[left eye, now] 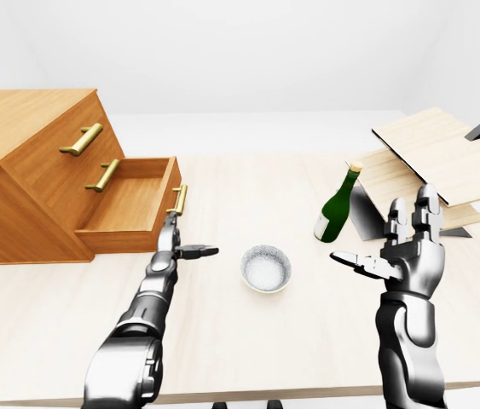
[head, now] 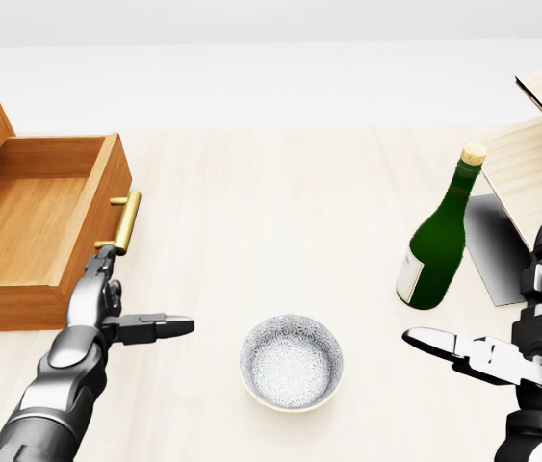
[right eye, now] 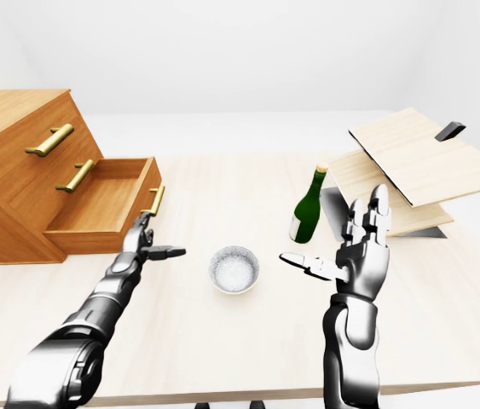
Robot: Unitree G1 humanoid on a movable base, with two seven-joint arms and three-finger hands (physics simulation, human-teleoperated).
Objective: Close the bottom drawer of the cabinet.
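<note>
Your left hand (head: 107, 306) sits just beside the brass handle (head: 124, 222) of the open bottom drawer (left eye: 129, 209), fingers spread, with nothing between them. Toward the table's (left eye: 248, 341) right edge from that hand, bare tabletop runs to the bowl (head: 292, 361), which stands apart near the middle. The bottle (head: 439, 236) and stacked boards (left eye: 431, 166) crowd the table's right side beside your open right hand (left eye: 406, 251).
</note>
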